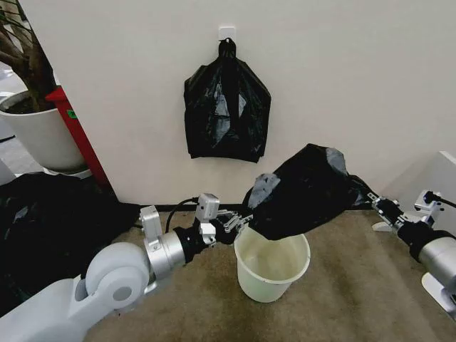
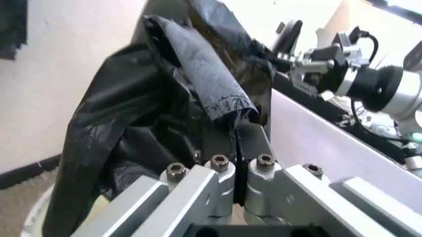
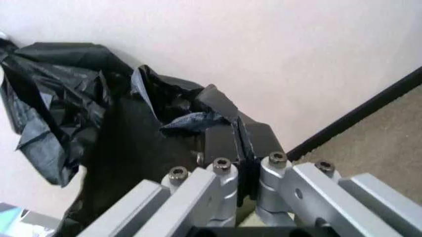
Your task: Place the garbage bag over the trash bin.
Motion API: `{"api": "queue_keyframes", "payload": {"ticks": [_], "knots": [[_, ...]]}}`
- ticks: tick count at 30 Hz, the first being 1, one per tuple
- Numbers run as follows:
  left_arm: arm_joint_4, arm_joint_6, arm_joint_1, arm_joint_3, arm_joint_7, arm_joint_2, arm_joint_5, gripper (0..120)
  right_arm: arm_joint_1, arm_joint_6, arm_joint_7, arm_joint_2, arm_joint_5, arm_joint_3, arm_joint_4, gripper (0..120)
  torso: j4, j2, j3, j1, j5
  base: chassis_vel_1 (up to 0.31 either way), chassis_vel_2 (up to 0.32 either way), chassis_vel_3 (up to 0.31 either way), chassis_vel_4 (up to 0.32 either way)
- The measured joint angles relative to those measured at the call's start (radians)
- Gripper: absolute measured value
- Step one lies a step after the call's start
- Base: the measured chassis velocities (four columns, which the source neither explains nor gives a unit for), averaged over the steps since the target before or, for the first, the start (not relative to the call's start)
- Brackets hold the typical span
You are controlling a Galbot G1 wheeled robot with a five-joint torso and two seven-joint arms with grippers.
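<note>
Above the trash bin [image 1: 271, 266], the garbage bag [image 1: 305, 191] hangs stretched. The left gripper [image 1: 241, 219] and right gripper [image 1: 372, 200] each pinch an edge, it seems.

- The bag [image 1: 306, 189] hangs above the bin [image 1: 272, 267], between the left gripper [image 1: 239, 221] and right gripper [image 1: 365, 197].
- A bag bundle [image 1: 226, 107] hangs on the far wall.
- A plant pot [image 1: 43, 132] stands far left.

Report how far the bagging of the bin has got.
Done: both tools have the thin glossy black plastic garbage bag off the floor, left tool shut on one edge, right tool on the other. In hand: the bag hangs stretched above the small round cream-white plastic trash bin. Left: the bin's rim is bare, so the bag isn't over it yet.
</note>
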Motion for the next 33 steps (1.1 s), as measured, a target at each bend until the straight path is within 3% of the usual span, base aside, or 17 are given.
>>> {"api": "queue_keyframes", "payload": {"ticks": [7,13,17,22,25,28,33], "knots": [[0.069,0.0,-0.052,0.083,-0.006,-0.035,-0.012,0,-0.006,-0.029,0.041,0.007,-0.02,-0.04,0.0,0,-0.0003,0.0,0.0,0.0,-0.0003,0.0,0.0,0.0,0.0],[0.261,-0.017,-0.071,0.161,0.009,-0.095,0.037,0,-0.054,-0.007,-0.021,0.065,-0.205,-0.162,0.0,0,-0.0003,0.0,0.0,0.0,-0.0002,0.0,0.0,0.0,0.0],[0.324,-0.025,-0.05,0.165,0.008,-0.123,0.041,0,-0.059,-0.001,-0.007,0.074,-0.239,-0.204,0.0,0,-0.0004,0.0,0.0,0.0,-0.0003,0.0,0.0,0.0,0.0],[0.338,-0.043,0.02,0.116,-0.01,-0.139,0.081,0,-0.087,0.016,0.06,0.093,-0.242,-0.266,0.0,0,-0.0002,0.0,0.0,0.0,-0.0005,0.0,0.0,0.0,0.0],[0.296,-0.058,0.091,0.014,-0.022,-0.134,0.135,0,-0.133,0.037,0.108,0.113,-0.242,-0.301,0.0,0,-0.0003,0.0,0.0,0.0,-0.0002,0.0,0.0,0.0,0.0],[0.267,-0.077,0.185,-0.074,-0.041,-0.137,0.246,0,-0.172,0.053,0.16,0.128,-0.241,-0.323,0.0,0,-0.0003,0.0,0.0,0.0,-0.0002,0.0,0.0,0.0,0.0],[0.243,-0.084,0.292,-0.116,-0.032,-0.136,0.381,0,-0.18,0.072,0.26,0.132,-0.222,-0.349,0.0,0,-0.0002,0.0,0.0,0.0,-0.0004,0.0,0.0,0.0,0.0]]}}
